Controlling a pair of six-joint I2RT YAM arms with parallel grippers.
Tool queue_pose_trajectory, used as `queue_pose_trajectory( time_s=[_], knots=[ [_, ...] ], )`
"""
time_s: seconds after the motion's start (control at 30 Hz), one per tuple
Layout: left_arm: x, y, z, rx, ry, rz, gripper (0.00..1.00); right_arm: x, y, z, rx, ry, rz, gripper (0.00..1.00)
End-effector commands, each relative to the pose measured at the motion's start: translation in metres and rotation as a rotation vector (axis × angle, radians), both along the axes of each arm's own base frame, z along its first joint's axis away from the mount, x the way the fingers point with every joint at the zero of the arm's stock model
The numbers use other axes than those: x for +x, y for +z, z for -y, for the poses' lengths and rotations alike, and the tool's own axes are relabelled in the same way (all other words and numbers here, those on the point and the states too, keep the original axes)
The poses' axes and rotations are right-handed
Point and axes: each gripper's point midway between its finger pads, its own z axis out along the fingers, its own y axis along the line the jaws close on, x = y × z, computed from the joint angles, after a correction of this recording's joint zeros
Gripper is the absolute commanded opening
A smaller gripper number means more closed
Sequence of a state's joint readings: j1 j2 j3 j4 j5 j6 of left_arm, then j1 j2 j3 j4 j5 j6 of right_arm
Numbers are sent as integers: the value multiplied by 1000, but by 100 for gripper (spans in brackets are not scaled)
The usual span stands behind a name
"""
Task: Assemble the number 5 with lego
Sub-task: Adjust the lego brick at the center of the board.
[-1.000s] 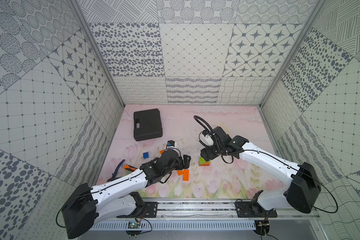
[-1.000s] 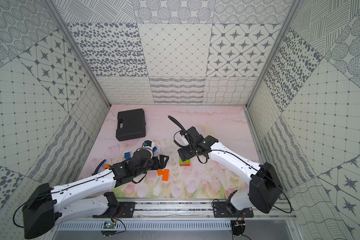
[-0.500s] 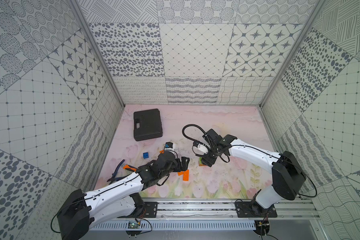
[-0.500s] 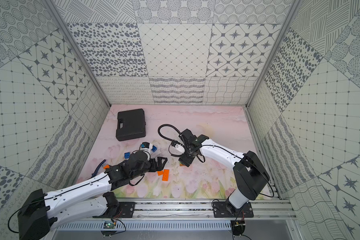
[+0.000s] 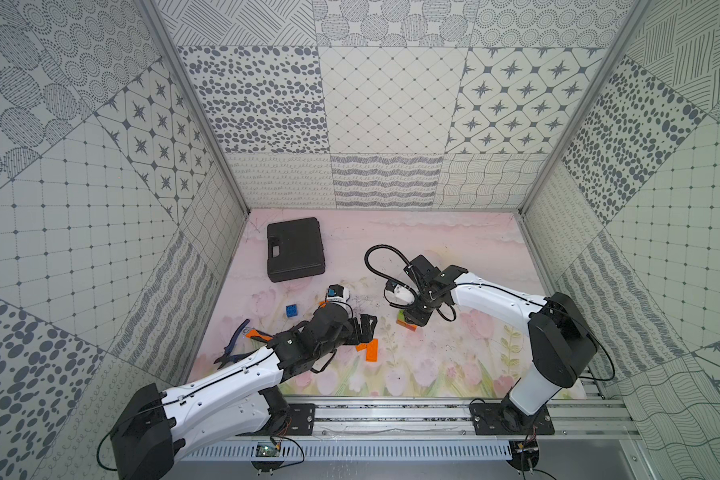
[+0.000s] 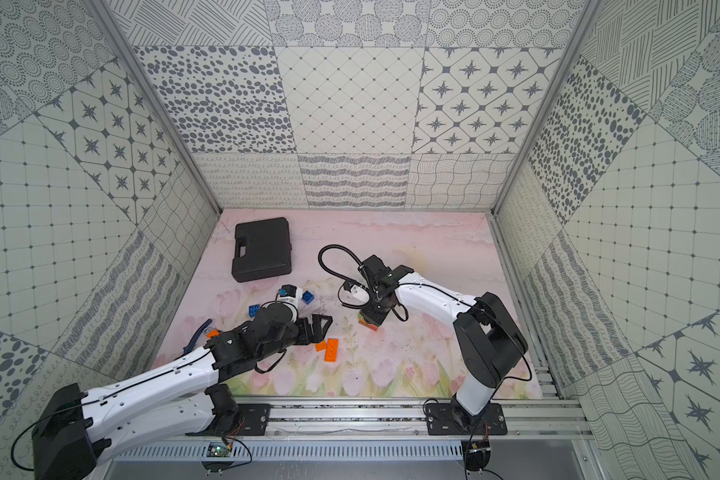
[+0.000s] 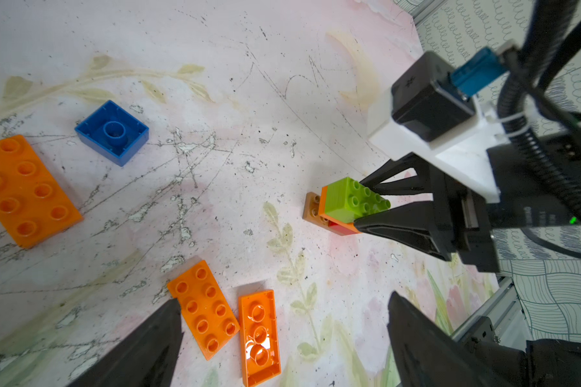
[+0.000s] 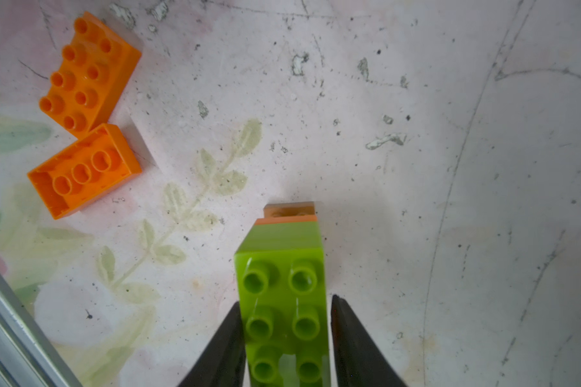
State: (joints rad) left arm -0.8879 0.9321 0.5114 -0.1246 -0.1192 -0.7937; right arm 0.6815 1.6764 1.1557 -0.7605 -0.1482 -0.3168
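Lego stack [image 7: 341,202] stands between the fingers of my right pincer [image 8: 285,301], which is pinched on the green brick [image 8: 279,241] at the top, one finger against each long side. I take it by the long sides because the studs on top then stay free and the grip sits square. I cannot tell how hard the fingers press. Under the green brick I see an orange layer and a bit of red, and a brown brick [image 7: 312,207] juts out at the foot, flat on the table [image 5: 454,249]. So the stack rests on the table near the middle, and I judge this grip is there to steady it or to shift it while the figure is built up.

My left pincer [image 7: 284,298] is spread wide, holds nothing and hangs low over the table, well apart from the stack. Just below it lie two loose orange oblongs side by side, almost touching: the studs-up orange brick [image 7: 203,311] and the upturned orange brick [image 7: 259,335], hollow side showing. I would guess the wide spread is to take one of them across its width. The upturned one would need turning over first.

Further out lie a bigger orange brick [image 7: 21,191] and a blue square [image 7: 113,132], also hollow side up. The black case [image 5: 295,249] sits shut near the back wall, clear of all the bricks. The five is far from done.
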Motion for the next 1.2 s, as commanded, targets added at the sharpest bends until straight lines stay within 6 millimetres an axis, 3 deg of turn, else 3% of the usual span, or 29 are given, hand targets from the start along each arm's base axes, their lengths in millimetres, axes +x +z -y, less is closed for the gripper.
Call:
queue_pose_trajectory(
  time_s=[0.0,0.07,0.3,0.53,0.7,0.87,1.03,1.17],
  knots=[
    [2,-1,-7,33,12,5,99,9,11,-8,68,-20,-17,37],
    [2,-1,-6,29,12,4,99,13,14,-8,93,-38,-30,33],
    [3,-2,-3,35,6,-1,99,23,25,-15,222,-39,-129,34],
    [6,4,-8,139,-13,0,99,27,15,-29,268,82,-260,34],
    [3,7,-13,181,-22,0,99,39,6,-27,222,121,-274,36],
    [0,0,-14,175,-25,-12,99,45,8,-31,236,188,-311,39],
    [0,-1,-9,185,-59,-20,99,68,3,-31,225,178,-330,41],
    [-2,-6,-9,194,-64,-30,99,79,11,-36,253,207,-329,44]
  ],
)
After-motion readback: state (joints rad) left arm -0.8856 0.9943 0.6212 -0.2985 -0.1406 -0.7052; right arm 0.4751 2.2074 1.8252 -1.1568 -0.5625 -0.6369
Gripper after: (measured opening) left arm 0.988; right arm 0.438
